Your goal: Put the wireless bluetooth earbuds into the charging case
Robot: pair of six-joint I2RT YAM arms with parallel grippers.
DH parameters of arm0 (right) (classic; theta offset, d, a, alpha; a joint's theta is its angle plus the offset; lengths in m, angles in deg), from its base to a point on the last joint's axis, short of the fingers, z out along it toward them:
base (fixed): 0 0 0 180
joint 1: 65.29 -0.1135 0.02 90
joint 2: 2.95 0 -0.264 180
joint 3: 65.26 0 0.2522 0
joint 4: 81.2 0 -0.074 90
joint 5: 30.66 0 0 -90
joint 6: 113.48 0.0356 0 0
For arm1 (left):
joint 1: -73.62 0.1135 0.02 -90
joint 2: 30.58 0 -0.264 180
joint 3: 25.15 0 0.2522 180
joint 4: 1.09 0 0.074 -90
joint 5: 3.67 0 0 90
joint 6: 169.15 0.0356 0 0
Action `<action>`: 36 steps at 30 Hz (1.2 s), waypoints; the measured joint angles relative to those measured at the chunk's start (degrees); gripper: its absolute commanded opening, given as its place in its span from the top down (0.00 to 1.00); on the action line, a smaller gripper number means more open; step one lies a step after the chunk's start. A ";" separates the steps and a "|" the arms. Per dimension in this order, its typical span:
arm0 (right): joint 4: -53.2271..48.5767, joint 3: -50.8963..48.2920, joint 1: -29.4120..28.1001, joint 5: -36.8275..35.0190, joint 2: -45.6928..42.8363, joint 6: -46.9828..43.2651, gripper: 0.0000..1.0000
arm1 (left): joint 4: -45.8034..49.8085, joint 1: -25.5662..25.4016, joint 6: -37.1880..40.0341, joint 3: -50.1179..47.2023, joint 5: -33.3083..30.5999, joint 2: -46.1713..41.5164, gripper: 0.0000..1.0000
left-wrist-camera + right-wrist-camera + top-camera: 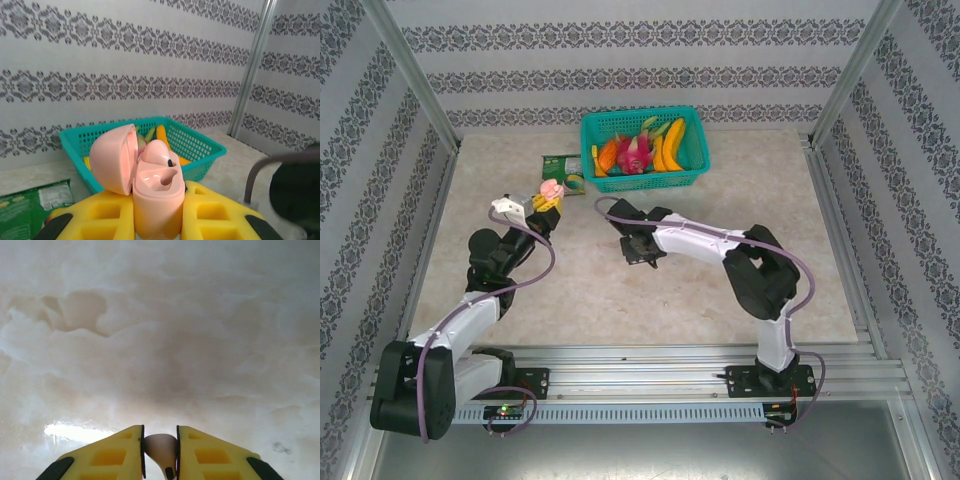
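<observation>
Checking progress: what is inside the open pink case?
One pinkish earbud sits in the far slot of the pink case; the near slot looks empty. Its base is hidden inside the left gripper.

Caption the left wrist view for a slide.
Left end effector grips open pink charging case, one earbud seated, one slot empty, teal basket behind.

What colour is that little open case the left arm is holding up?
The case is pale pink, lid and body alike; the left wrist view shows it best.
</observation>
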State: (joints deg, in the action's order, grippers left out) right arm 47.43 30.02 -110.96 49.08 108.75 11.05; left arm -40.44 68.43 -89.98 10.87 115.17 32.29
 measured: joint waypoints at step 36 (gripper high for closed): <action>13.22 -1.49 9.18 5.70 -28.22 -7.87 0.77 | -6.08 -19.58 1.62 24.96 10.25 40.09 1.00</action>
State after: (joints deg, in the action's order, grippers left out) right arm 60.65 28.53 -101.78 54.78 80.54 3.18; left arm -46.51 48.84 -88.37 35.83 125.42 72.37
